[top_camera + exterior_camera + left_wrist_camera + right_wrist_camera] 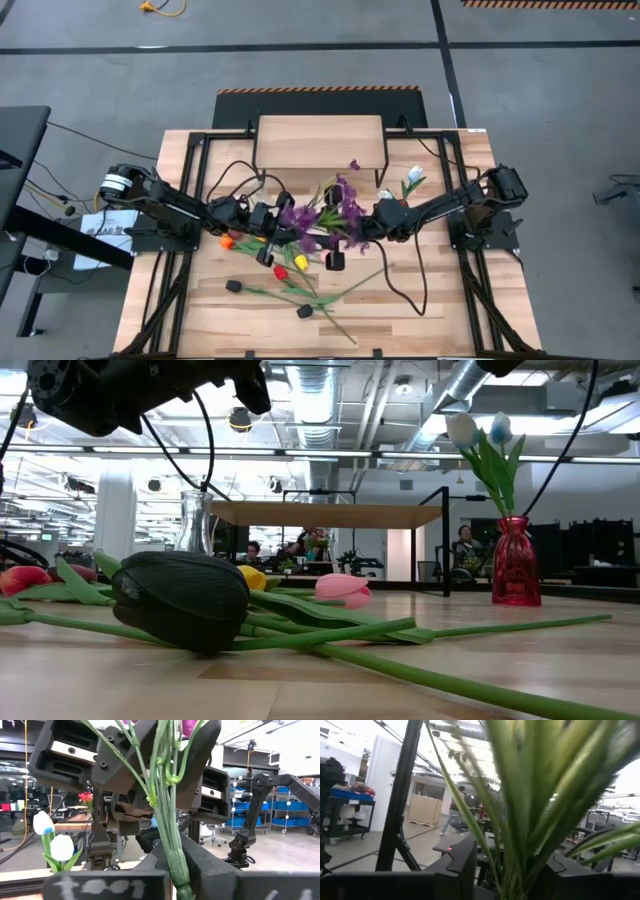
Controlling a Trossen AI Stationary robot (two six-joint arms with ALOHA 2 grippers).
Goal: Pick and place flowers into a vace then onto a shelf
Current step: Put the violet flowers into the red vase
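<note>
Nearest the low camera lies a black tulip (185, 598) on its side, its stem trailing across the wooden table (420, 310). Behind it sprawl a pink tulip (343, 589), a yellow tulip (252, 576) and a red tulip (22, 579). They lie loose where a gripper can reach them, still to be picked.

Above the middle of the table the two arms meet around a purple sprig bunch (330, 218). The left gripper (268, 222) is clenched on the sprig's green stems (169, 845), which rise between its dark fingers in the left wrist view; it seems to hold the bunch steady in the air for a handover. The right gripper (372, 225) faces it from the other side, with stems and leaves (530, 820) standing between its fingers; it has not gripped them yet.

Farther back, a clear glass vase (197, 522) stands empty near the shelf (320, 142), likely waiting for this bunch. A red vase (515, 563) holding white tulips (480, 435) sits to the right of the shelf, not on it. The shelf top carries nothing visible.
</note>
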